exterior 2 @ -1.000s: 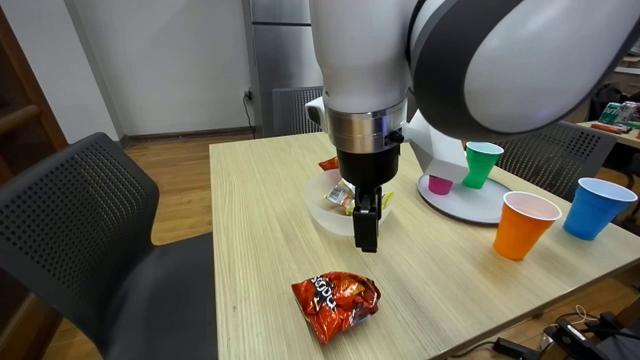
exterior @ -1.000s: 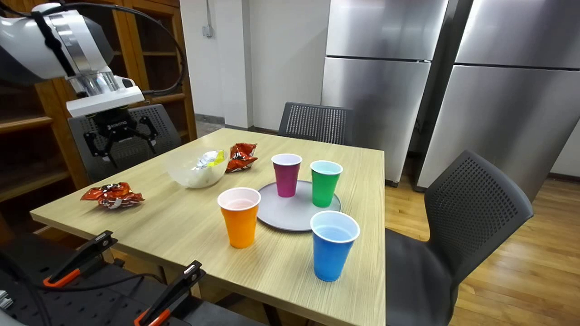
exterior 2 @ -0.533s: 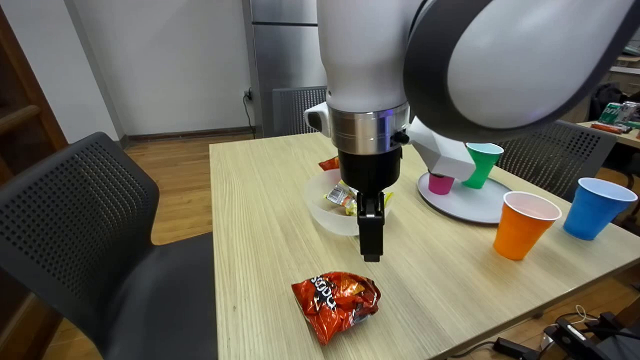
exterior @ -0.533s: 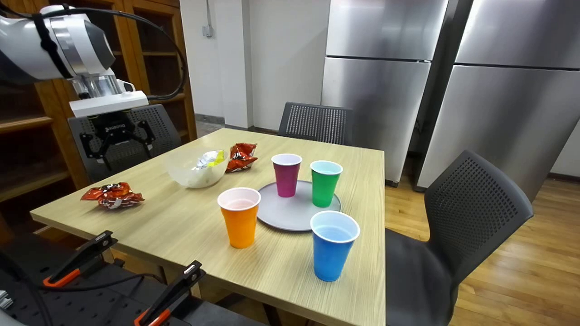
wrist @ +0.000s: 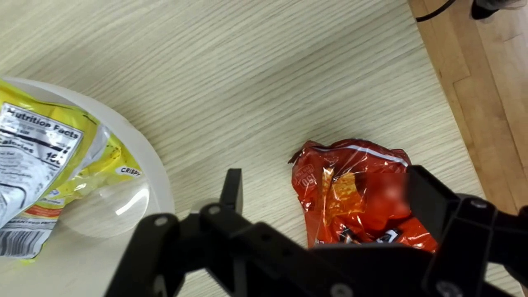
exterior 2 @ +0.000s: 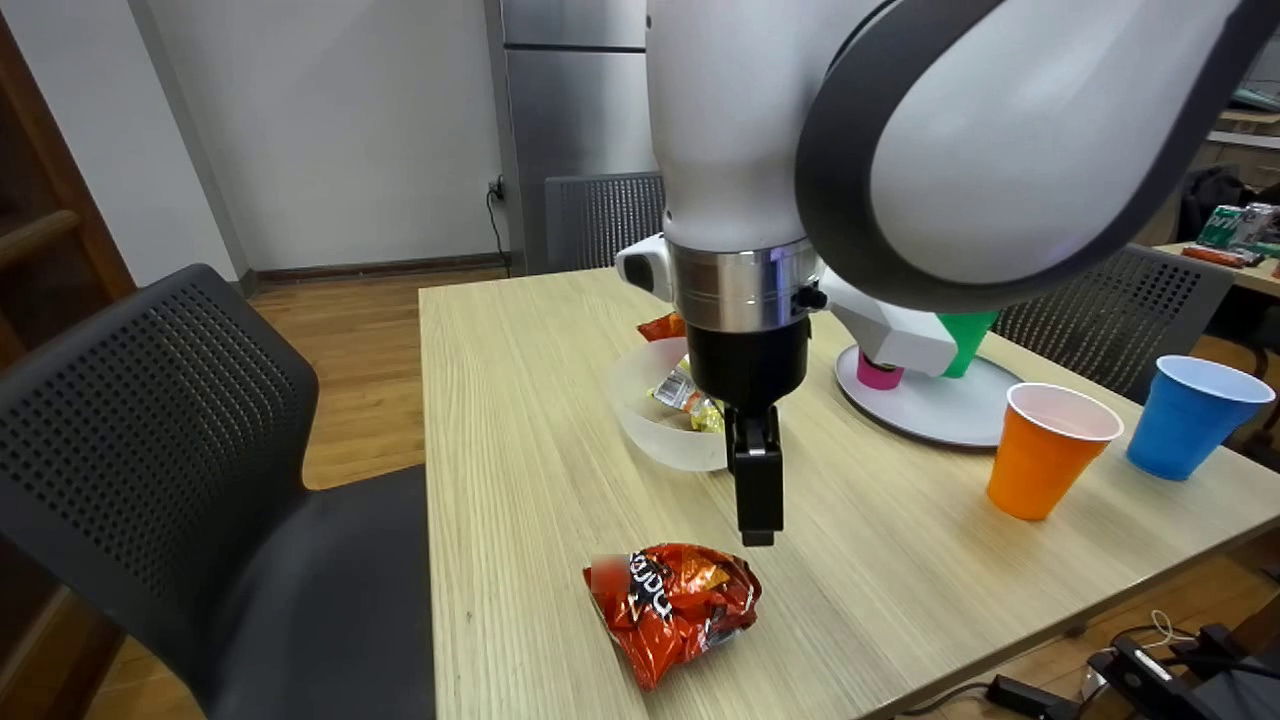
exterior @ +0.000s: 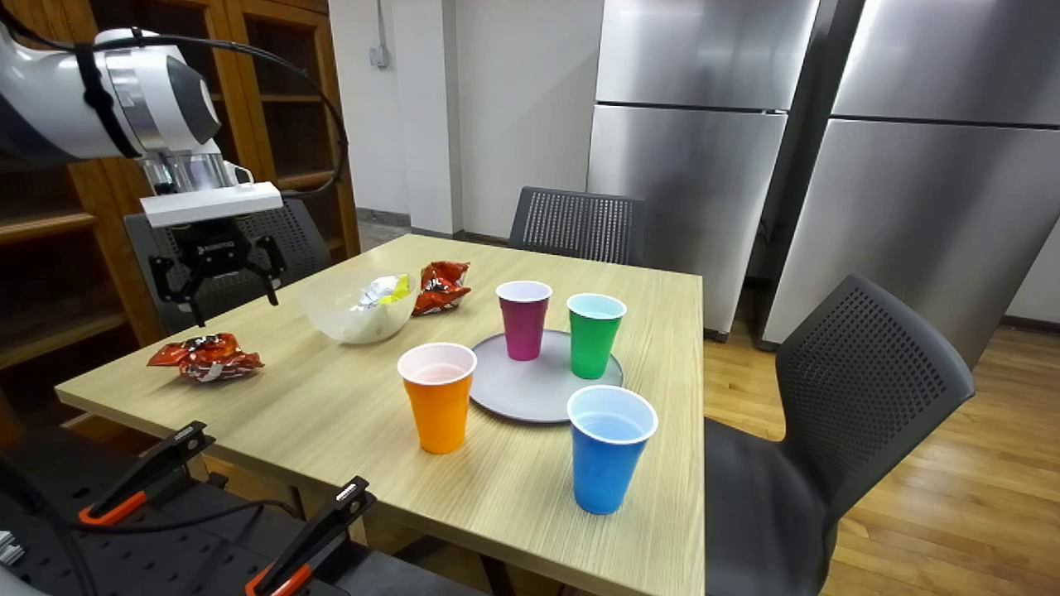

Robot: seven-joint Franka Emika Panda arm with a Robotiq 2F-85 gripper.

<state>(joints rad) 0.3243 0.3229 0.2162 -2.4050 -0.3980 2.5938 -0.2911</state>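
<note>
End effector [exterior: 237, 311], spread wide and empty, has sunk closer to the red bag [exterior 2: 685, 607].

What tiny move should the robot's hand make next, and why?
Maybe slide the open, empty hand slightly toward the nearest red snack bag: in the wrist view, one fingertip overlaps that bag while a gap shows beside the other, so the bag looks off-centre.

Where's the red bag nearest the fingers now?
In the wrist view, the red bag lies on the table right of centre, seen between the fingers, the bowl to its left.
</note>
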